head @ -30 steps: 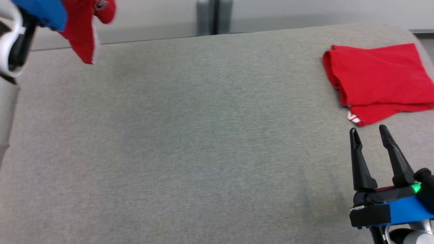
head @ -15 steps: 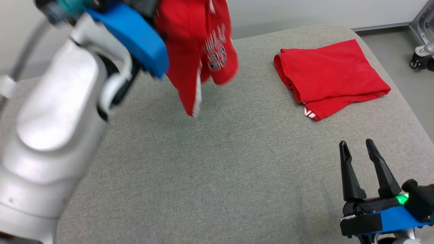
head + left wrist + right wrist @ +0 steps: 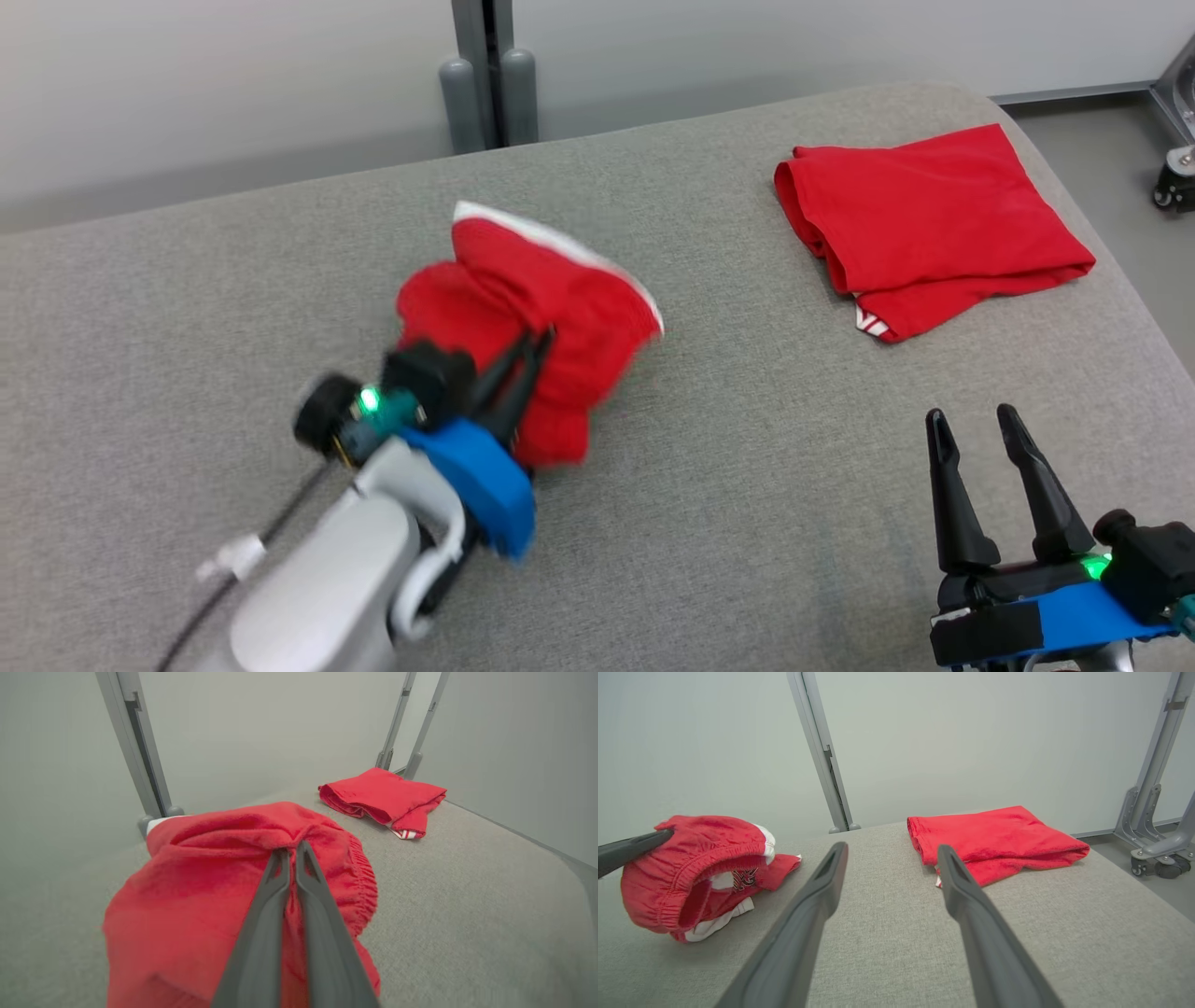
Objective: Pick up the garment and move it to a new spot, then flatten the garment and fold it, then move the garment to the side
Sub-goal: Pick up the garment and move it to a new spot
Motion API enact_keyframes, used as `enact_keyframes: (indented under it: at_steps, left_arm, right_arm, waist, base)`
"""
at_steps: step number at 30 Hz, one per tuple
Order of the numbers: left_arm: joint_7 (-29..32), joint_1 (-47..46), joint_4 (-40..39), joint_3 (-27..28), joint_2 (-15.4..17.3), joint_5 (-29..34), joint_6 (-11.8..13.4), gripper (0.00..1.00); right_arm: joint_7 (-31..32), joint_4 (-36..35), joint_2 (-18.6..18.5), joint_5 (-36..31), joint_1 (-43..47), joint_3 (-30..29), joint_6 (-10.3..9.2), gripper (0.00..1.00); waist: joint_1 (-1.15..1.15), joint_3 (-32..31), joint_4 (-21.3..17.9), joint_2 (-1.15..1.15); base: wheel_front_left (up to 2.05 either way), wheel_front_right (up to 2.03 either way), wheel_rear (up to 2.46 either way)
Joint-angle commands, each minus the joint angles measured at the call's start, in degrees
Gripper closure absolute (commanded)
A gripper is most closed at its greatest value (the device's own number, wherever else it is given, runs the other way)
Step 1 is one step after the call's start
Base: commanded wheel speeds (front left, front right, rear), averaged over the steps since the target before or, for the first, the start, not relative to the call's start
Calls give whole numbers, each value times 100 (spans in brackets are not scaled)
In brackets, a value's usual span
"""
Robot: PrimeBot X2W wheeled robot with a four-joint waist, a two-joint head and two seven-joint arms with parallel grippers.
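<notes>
The left claw (image 3: 539,343) is clenched on a bunched red garment (image 3: 560,299) — the heap rests crumpled on the grey surface (image 3: 747,485), left of the middle. The right claw (image 3: 973,422) hangs released at the front right, touching nothing — well apart from a folded red cloth (image 3: 934,219) lying at the far right.

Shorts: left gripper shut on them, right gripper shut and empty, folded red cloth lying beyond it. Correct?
One error: the right gripper is open, fingers spread, as the right wrist view shows. It is empty. The left gripper is shut on the shorts, and the folded red cloth lies beyond the right gripper.
</notes>
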Motion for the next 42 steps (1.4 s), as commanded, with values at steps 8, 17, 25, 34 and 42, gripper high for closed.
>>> enact_keyframes:
  at_steps: [8, 17, 25, 34, 42]
  left_arm:
    - [-264, 752, 132, -363, -269, -30, 90, 67]
    - [-1092, 852, 63, -78, -235, 182, 441, 0]
    - [-1343, 1363, -589, 956, 29, 393, 1005, 0]
    - [-1345, 2406, -1455, 2271, 0, 1029, 1074, 0]
    - [-1341, 3115, -1554, 3031, -195, 1412, 908, 0]
  right_arm:
    - [56, 89, -2, -43, 139, 36, 2, 0]
    - [87, 172, -2, -92, 306, -7, 2, 0]
    - [76, 203, -2, -53, 490, -75, 2, 0]
    - [56, 261, -3, -56, 654, -229, 2, 0]
    - [48, 352, -4, -36, 760, -323, 2, 0]
  waist:
    - [0, -138, 202, 0]
    - [0, -419, 407, 0]
    - [0, -621, 712, 0]
    - [0, -769, 1196, 0]
    - [0, -905, 1516, 0]
  base:
    - [0, 0, 0]
    - [0, 0, 0]
    - [0, 0, 0]
    - [0, 0, 0]
    - [0, 0, 0]
